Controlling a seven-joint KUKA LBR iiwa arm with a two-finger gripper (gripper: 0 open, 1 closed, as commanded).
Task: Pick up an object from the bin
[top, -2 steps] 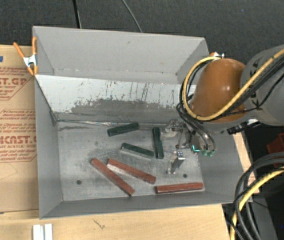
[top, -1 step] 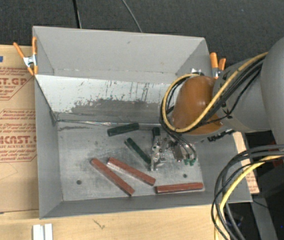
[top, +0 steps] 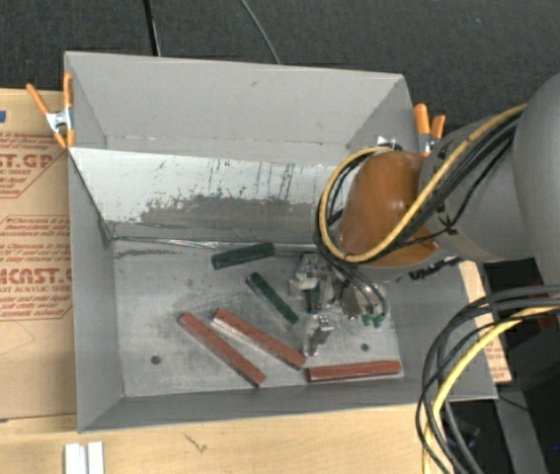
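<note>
The hand [top: 316,336] is down inside the grey bin [top: 161,117], low over the floor in the right part nearest the camera. From this angle I cannot tell whether it is wide or narrow, or whether it grips anything. Five loose things lie on the bin floor: three reddish-brown flat bars and two dark green sticks. The first brown bar [top: 220,349] lies slantwise, running from the left down toward the middle. The second brown bar [top: 258,338] lies just beside it on the right, slanted the same way, and its lower right end comes just under the tip of the hand. The third brown bar [top: 359,370] lies level along the near wall, its left end close to that same spot. The hand's tip is nearest these two ends; which it touches, if either, cannot be made out. One green stick [top: 242,256] lies at the foot of the sloping back wall, left of the hand. The other green stick [top: 273,298] lies slanted between that one and the hand.
</note>
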